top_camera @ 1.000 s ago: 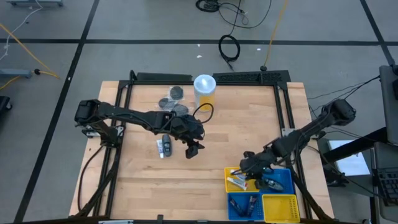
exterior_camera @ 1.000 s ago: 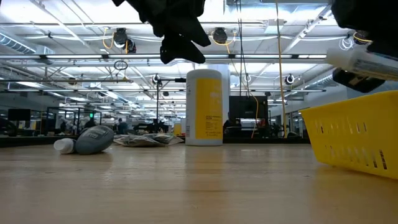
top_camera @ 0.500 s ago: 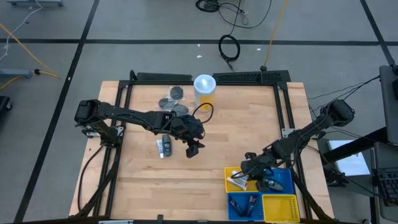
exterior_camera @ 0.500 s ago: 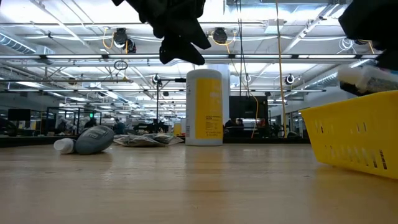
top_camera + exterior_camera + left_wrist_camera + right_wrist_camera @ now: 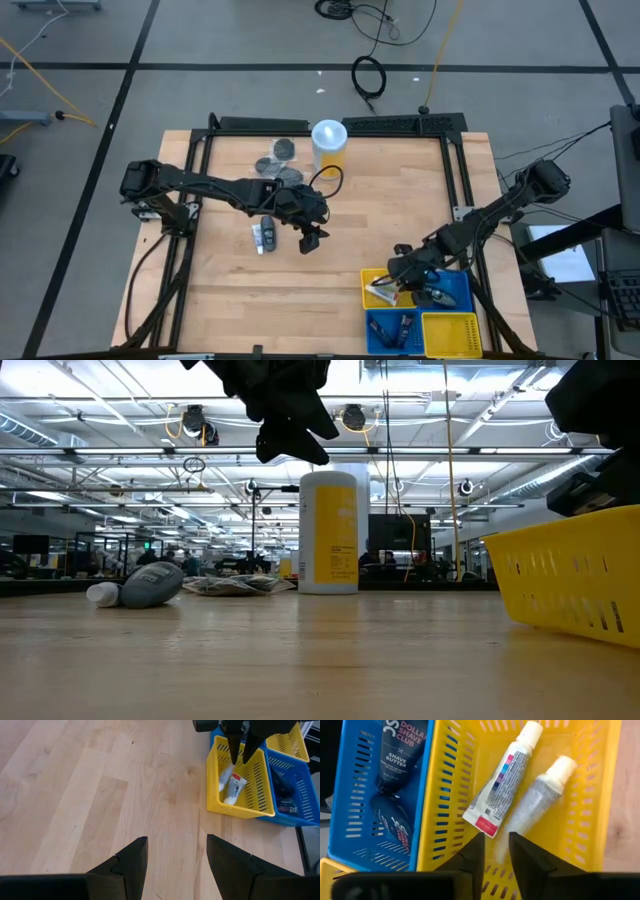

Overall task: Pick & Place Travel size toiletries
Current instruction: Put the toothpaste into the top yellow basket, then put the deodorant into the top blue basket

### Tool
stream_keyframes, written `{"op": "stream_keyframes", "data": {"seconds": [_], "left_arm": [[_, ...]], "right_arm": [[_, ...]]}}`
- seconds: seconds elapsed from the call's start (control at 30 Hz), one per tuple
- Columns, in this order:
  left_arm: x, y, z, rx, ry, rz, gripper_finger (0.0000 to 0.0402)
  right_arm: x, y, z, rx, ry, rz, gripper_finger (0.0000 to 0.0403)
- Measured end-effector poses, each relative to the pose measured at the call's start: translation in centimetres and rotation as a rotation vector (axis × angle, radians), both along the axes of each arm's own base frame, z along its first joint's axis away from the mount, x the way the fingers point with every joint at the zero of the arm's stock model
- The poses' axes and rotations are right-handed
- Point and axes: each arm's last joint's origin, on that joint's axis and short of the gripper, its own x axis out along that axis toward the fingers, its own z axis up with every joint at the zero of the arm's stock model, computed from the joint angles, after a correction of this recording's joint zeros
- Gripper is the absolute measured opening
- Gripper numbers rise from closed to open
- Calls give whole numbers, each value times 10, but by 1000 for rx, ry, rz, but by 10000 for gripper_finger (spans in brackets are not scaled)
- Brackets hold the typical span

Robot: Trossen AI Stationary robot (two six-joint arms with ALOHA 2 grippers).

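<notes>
The right gripper (image 5: pixel 494 851) has just parted slightly, dropping the white plastic tube (image 5: pixel 502 780) into the yellow slotted basket (image 5: pixel 600 820) at the wooden table's (image 5: pixel 330 270) front-right corner; the open left gripper (image 5: pixel 175 857) waits mid-table.

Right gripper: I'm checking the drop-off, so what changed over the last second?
The right gripper lowered into the yellow slotted basket and let go of the greyish-white tube, which is now beside the white tube with the red end. The left gripper and the tabletop items stayed put.
</notes>
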Motion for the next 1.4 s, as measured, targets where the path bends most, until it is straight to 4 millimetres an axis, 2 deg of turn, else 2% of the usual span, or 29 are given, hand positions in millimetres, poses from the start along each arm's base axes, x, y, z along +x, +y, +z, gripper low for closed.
{"op": "stream_keyframes", "data": {"seconds": [0.2,0.47,0.8,1.17,1.4], "left_arm": [[0,0,0,4,0,4,200],[-1,1,-2,-45,32,101,200],[-27,6,-21,-80,354,433,200],[-55,-17,-29,-88,569,716,200],[-62,-29,-30,-147,600,871,200]], "right_arm": [[1,0,4,2,-48,34,118],[0,-3,24,-39,-244,61,125],[-1,-15,39,-164,-380,-27,125],[7,-32,39,-219,-399,-52,125],[10,-39,39,-231,-398,-78,125]]}}
